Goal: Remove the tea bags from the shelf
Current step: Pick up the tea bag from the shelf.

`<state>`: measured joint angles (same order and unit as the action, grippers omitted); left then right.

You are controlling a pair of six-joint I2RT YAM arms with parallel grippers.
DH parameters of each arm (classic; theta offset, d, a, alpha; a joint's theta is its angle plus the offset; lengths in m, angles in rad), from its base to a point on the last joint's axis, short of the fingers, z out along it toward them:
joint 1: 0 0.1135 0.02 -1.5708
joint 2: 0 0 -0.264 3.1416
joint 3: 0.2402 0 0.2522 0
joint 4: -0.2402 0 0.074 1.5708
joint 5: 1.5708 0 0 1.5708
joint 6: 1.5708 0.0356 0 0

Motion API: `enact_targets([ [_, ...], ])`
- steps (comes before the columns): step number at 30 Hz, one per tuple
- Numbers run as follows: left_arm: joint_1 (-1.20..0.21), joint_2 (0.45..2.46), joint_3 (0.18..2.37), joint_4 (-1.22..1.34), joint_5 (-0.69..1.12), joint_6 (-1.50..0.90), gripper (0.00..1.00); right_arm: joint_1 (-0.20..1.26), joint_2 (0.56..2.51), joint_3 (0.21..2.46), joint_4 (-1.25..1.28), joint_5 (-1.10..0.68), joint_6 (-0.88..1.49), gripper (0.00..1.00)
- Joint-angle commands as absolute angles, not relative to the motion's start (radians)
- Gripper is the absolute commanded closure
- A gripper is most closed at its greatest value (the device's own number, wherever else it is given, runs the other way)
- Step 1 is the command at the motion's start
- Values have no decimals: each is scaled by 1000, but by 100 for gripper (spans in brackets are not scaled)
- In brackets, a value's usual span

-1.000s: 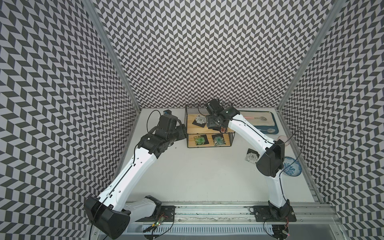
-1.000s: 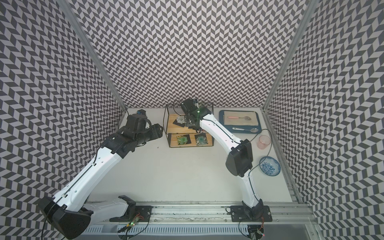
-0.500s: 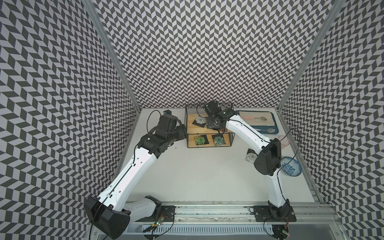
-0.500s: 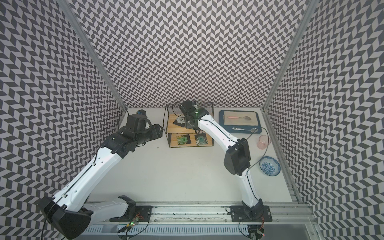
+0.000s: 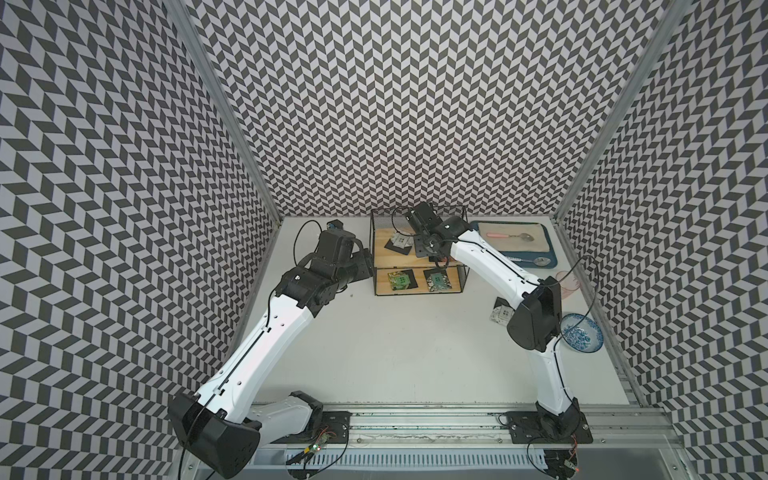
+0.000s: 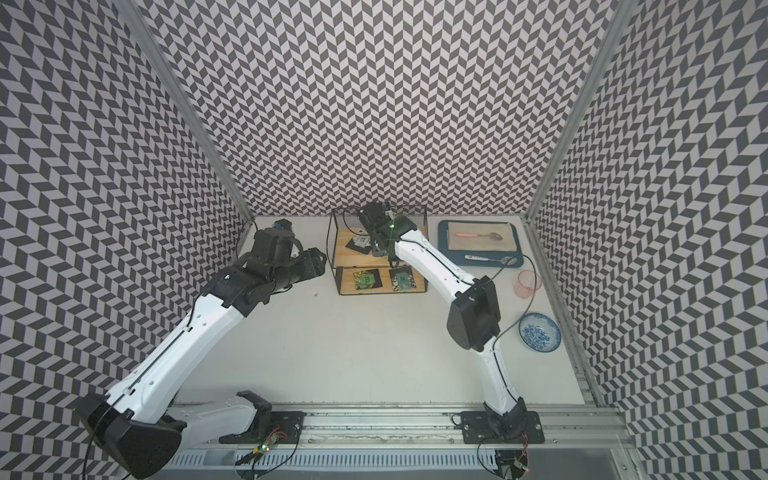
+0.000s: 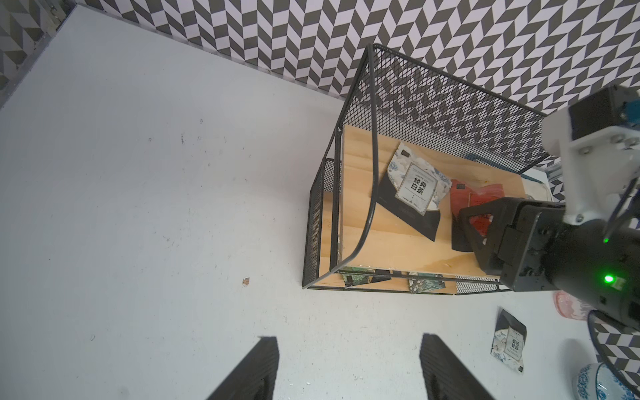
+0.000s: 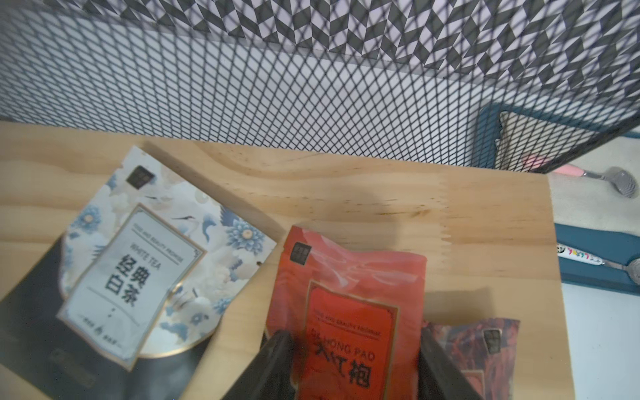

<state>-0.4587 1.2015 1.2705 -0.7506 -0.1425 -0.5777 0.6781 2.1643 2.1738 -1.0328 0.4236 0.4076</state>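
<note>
Right wrist: right hand (image 8: 350, 333) straddles orange-red tea bag (image 8: 349, 277) on shelf (image 8: 346, 194).

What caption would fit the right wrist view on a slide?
Right claw straddling the red tea bag on the shelf, top board, a white tea bag alongside.

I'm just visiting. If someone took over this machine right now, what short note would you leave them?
Left claw: open, empty, over the table beside the shelf.
Right claw: jaws either side of the orange-red tea bag on the top board; grip unclear.
Done: one white tea bag lies on the table.
To do: top board, another white bag, the orange-red one, a dark red bag; lower board, two green bags.
</note>
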Motion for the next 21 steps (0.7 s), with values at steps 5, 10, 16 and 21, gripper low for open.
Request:
enact_targets([
  [5,-467,1194,1269,-756,-149,-578,30,683,2183,2162,-1041,440,404,58],
  [10,-467,1194,1267,-757,-149,-578,30,685,2175,2177,-1030,441,403,66],
  [16,-466,1193,1269,-756,-150,-577,30,690,2161,2206,-1023,454,397,71],
  [21,-466,1195,1270,-756,-152,-575,30,696,2128,2226,-1002,457,392,73],
])
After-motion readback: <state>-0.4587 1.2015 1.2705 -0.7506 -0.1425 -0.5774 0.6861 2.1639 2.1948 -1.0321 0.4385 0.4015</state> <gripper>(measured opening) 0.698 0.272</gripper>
